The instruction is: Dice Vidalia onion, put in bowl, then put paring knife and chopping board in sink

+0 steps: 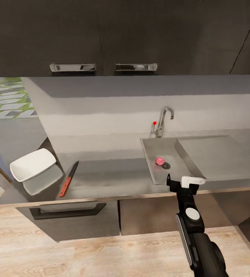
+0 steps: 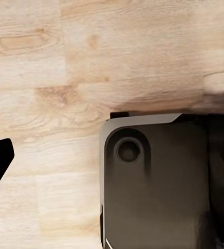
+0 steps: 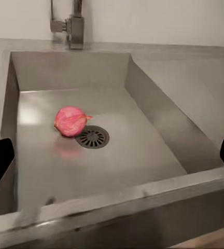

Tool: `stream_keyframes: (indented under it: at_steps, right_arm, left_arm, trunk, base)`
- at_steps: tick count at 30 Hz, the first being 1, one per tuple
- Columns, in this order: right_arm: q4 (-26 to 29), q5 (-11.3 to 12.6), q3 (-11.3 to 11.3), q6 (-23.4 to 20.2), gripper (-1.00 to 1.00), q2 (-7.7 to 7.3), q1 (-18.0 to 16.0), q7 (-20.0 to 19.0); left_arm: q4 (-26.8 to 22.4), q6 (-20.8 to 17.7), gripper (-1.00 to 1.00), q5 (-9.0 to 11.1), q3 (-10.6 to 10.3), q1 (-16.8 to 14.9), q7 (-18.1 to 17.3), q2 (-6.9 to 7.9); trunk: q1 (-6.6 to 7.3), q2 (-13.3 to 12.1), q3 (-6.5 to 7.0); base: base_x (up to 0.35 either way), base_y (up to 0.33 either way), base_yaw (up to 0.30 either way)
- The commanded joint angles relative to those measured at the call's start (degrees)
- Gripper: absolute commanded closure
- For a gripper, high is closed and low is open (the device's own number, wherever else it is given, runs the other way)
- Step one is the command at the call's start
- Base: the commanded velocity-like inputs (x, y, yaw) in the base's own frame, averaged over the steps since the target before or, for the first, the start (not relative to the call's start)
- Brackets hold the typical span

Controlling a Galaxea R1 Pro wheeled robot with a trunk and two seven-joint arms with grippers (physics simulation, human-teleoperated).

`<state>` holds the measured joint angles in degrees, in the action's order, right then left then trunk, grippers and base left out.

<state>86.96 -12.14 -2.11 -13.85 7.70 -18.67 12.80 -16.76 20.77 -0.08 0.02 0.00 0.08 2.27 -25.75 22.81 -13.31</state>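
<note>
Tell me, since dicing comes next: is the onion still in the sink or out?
In. The pink onion lies on the floor of the sink, beside the round drain, untouched by the right claw.

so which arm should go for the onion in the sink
Right. The right gripper hangs open at the sink's front edge, facing the onion by the drain. The left wrist view looks at floor.

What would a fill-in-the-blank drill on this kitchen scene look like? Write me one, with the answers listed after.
1. The pink onion lies inside the sink, right beside the round ____.
2. The paring knife lies on the countertop between the sink and the white ____.
3. The right gripper hovers at the sink's front edge, its fingers ____.
4. The tap's lever has a ____ tip.

Missing words: drain; bowl; open; red
</note>
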Motion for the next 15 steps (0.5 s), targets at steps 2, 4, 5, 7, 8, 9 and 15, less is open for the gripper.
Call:
stream_keyframes:
  at_steps: [2, 4, 5, 7, 8, 9, 15]
  right_arm:
    - [0.05, -0.6, 0.0, -0.45, -1.0, 0.04, -0.05, 0.03]
    - [0.05, -0.6, 0.0, -0.42, -1.0, 0.04, -0.05, 0.03]
    - [0.05, -0.6, -0.05, -0.42, -1.0, -0.01, -0.05, 0.03]
    - [0.05, -0.6, -0.07, -0.42, -1.0, -0.03, -0.05, 0.03]
    - [0.05, -0.6, -0.08, -0.42, -1.0, -0.04, -0.05, 0.03]
    - [0.05, -0.6, -0.08, -0.43, -1.0, -0.04, -0.05, 0.03]
    - [0.05, -0.6, -0.09, -0.41, -1.0, -0.05, -0.05, 0.03]
  left_arm:
    - [-0.03, 0.15, -1.0, -0.01, 0.03, 0.0, 0.01, 0.01]
    - [-0.03, 0.15, -1.0, -0.01, 0.02, 0.0, 0.01, 0.01]
    - [-0.03, 0.15, -1.0, -0.01, 0.04, 0.0, 0.01, 0.01]
    - [-0.03, 0.15, -1.0, -0.01, 0.05, 0.0, 0.01, 0.01]
    - [-0.03, 0.15, -1.0, -0.01, 0.06, 0.0, 0.01, 0.01]
    - [-0.03, 0.15, -1.0, -0.01, 0.06, 0.0, 0.01, 0.01]
    - [-0.03, 0.15, -1.0, -0.01, 0.07, 0.0, 0.01, 0.01]
  trunk:
    - [-0.04, 0.11, -0.02]
    - [-0.04, 0.11, 0.07]
    - [-0.04, 0.11, 0.11]
    - [-0.04, 0.11, 0.2]
    - [-0.04, 0.11, 0.24]
    - [-0.04, 0.11, 0.28]
    - [-0.04, 0.11, 0.54]
  base:
    - [-0.001, -0.224, -0.258]
    - [0.0, -0.225, -0.258]
    - [0.0, -0.227, -0.258]
    - [0.0, -0.227, -0.258]
    - [0.0, -0.227, -0.258]
    - [0.0, -0.227, -0.258]
    - [0.0, -0.227, -0.258]
